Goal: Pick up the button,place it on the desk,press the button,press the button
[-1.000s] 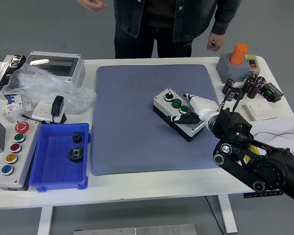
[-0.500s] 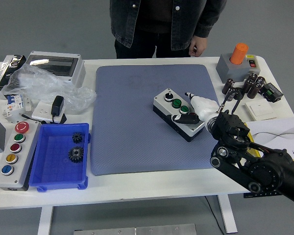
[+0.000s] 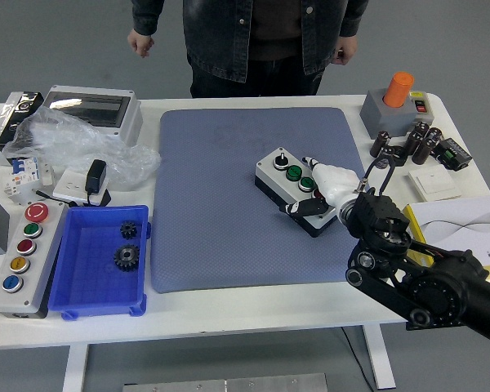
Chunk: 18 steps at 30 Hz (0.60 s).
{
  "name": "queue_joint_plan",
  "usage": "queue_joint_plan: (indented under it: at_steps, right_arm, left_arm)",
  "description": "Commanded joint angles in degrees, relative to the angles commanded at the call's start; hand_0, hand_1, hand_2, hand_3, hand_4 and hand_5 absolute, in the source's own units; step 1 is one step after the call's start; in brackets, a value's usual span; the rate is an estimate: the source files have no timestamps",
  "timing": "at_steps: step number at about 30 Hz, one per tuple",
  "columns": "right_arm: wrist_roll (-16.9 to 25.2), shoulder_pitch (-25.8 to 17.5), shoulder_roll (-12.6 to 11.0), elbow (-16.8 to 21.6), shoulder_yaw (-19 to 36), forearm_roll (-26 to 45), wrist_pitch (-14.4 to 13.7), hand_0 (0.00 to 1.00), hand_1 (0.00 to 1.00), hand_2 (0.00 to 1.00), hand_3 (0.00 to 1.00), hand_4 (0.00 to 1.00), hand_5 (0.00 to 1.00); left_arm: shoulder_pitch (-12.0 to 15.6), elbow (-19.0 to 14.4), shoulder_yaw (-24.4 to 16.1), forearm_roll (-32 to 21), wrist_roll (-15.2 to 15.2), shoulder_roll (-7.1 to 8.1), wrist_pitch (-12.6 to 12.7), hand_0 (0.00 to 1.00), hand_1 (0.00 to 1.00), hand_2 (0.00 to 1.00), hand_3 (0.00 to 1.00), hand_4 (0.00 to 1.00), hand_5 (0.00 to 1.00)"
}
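Button box (image 3: pixel 291 186) lay flat on the blue mat (image 3: pixel 229 204), right of its centre, not yet picked up. Mat covered the middle of the table (image 3: pixel 229 314). Right hand (image 3: pixel 320 192) rested over the box's near end, thumb and fingers (image 3: pixel 304 208) closing on its two long sides. Step judged: grasping the box to pick it up. Next move called for closing the grip on the box and lifting it. Left hand unseen.
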Motion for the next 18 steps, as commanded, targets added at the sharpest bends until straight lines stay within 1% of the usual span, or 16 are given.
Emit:
queue_joint_plan:
  at_steps: [5, 6, 11, 12, 18]
  right_arm:
    - [0.00, 0.14, -0.03, 0.05, -0.47, -0.77, -0.48, 0.377, 0.559, 0.597, 0.815, 0.940, 0.422]
    - [0.00, 0.14, -0.03, 0.05, -0.49, -0.99, -0.70, 0.362, 0.531, 0.557, 0.658, 0.898, 0.391]
    - [0.00, 0.09, 0.03, -0.09, -0.86, -1.70, -1.21, 0.362, 0.531, 0.557, 0.658, 0.898, 0.391]
    - [0.00, 0.09, 0.05, -0.14, -0.96, -1.78, -1.30, 0.293, 0.484, 0.500, 0.515, 0.762, 0.321]
    - [0.00, 0.04, 0.17, -0.25, -1.25, -1.98, -1.70, 0.293, 0.484, 0.500, 0.515, 0.762, 0.321]
  left_arm:
    - [-0.04, -0.01, 0.18, -0.08, -0.07, 0.00, 0.03, 0.668, 0.696, 0.612, 0.631, 0.613, 0.308]
    - [-0.04, -0.02, 0.12, -0.01, -0.10, 0.01, 0.04, 0.668, 0.696, 0.612, 0.632, 0.608, 0.313]
    - [0.06, -0.06, -0.01, 0.13, -0.18, 0.04, 0.09, 0.668, 0.696, 0.612, 0.632, 0.608, 0.313]
    - [0.08, -0.06, -0.03, 0.15, -0.19, 0.04, 0.10, 0.668, 0.696, 0.613, 0.632, 0.607, 0.323]
    - [0.06, -0.11, -0.36, 0.50, -0.30, 0.09, 0.20, 0.668, 0.696, 0.613, 0.632, 0.607, 0.323]
